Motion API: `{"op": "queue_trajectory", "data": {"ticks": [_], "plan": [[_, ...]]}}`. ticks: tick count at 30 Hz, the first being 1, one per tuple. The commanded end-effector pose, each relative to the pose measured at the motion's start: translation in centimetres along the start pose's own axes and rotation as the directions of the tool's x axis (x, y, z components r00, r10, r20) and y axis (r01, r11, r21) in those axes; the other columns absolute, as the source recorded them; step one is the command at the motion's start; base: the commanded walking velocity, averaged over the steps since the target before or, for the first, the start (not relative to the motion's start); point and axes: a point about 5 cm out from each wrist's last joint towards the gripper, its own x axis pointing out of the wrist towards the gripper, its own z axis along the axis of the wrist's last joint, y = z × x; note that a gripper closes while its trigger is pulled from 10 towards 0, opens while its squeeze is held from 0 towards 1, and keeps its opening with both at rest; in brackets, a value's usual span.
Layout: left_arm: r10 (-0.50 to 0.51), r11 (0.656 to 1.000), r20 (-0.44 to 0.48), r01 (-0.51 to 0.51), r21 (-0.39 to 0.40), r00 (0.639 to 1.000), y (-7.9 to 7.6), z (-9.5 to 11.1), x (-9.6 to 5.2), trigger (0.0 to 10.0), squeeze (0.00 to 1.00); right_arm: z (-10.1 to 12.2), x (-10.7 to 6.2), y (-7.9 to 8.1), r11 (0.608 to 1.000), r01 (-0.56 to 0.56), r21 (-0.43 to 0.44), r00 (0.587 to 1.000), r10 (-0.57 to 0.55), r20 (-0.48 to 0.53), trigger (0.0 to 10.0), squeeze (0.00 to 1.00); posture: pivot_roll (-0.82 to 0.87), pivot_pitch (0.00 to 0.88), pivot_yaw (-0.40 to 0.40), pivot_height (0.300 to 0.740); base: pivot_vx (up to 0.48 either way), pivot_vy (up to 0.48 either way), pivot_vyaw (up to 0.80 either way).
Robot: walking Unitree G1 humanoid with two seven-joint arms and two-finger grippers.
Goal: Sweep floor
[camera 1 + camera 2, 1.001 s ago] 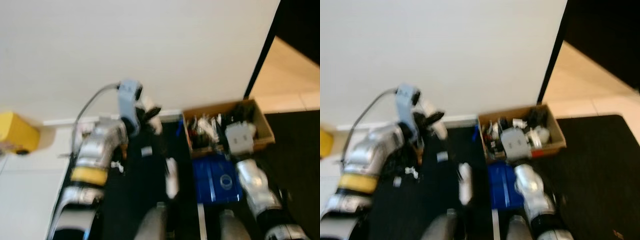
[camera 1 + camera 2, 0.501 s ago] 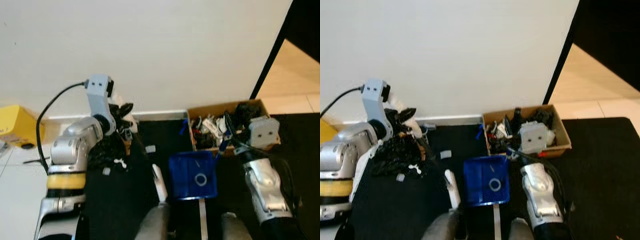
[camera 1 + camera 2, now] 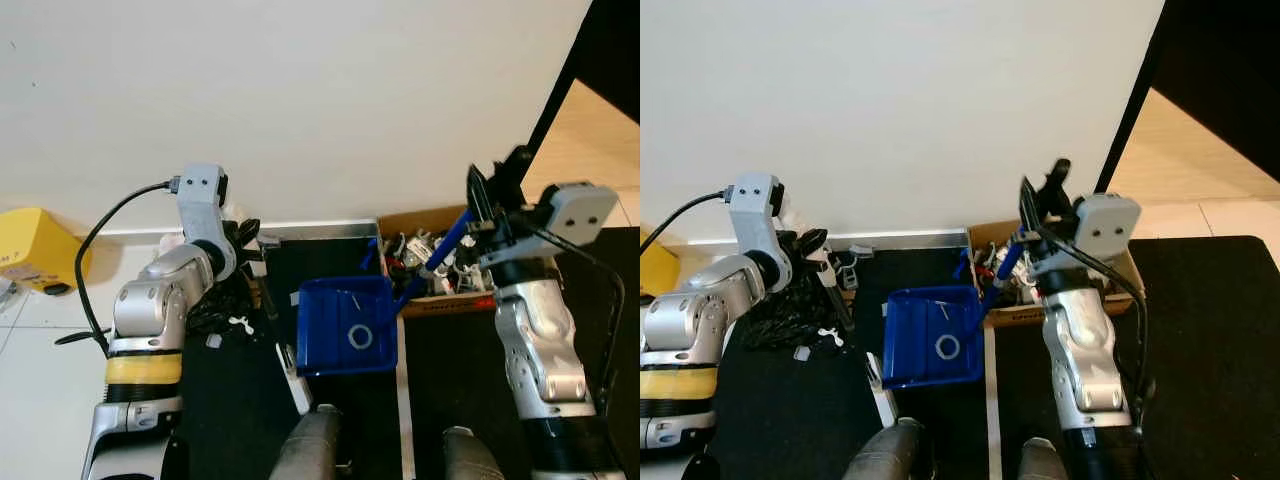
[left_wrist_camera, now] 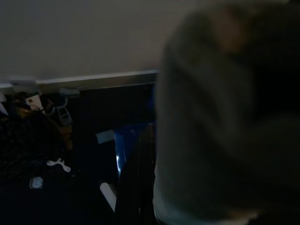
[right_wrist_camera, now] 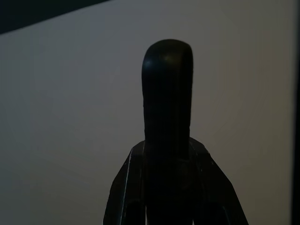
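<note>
Blue dustpan (image 3: 345, 325) lifted over black mat (image 3: 250, 400), just left of cardboard box (image 3: 440, 300), small ring and scraps inside. Handle (image 3: 440, 250) clamped in right gripper (image 3: 480, 215), raised above box. Left gripper (image 3: 245, 240) up left of dustpan near baseboard, over black clutter pile (image 3: 215, 300); finger state: cannot tell. White brush (image 3: 293, 365) below dustpan's left corner. Yellow bin (image 3: 35, 250) far left of dustpan.
</note>
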Motion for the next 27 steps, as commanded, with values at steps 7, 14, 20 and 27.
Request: {"op": "queue_trajectory", "data": {"ticks": [7, 14, 20, 27], "plan": [[-0.051, 0.999, 0.01, 0.051, 0.011, 0.999, -1.3, -0.8, 0.1, 10.0, 0.0, 5.0, 3.7, -1.2, 0.992, 0.095, 0.086, 0.978, -0.109, 0.179, 10.0, 0.0, 0.15, 0.152, 0.117, 0.74, 0.0, 0.0, 0.0], [-0.063, 0.998, 0.007, 0.063, 0.014, 0.998, -1.8, -1.0, 0.3, 10.0, 0.0, 6.4, 4.8, -2.0, 0.99, 0.131, 0.06, 0.962, -0.141, 0.232, 10.0, 0.0, 0.15, 0.145, 0.112, 0.74, 0.0, 0.0, 0.0], [-0.067, 0.997, 0.0, 0.067, 0.023, 0.998, -2.0, -1.4, 0.5, 10.0, 0.0, 7.6, 5.5, -2.4, 0.986, 0.163, -0.046, 0.946, -0.142, 0.291, 10.0, 0.0, 0.15, 0.135, 0.111, 0.74, 0.0, 0.0, 0.0], [-0.081, 0.995, -0.025, 0.082, 0.048, 0.996, -2.5, -2.9, 0.6, 10.0, 0.0, 9.3, 6.0, -1.9, 0.971, 0.169, -0.172, 0.921, -0.094, 0.379, 10.0, 0.0, 0.15, 0.119, 0.103, 0.74, 0.0, 0.0, 0.0]]}}
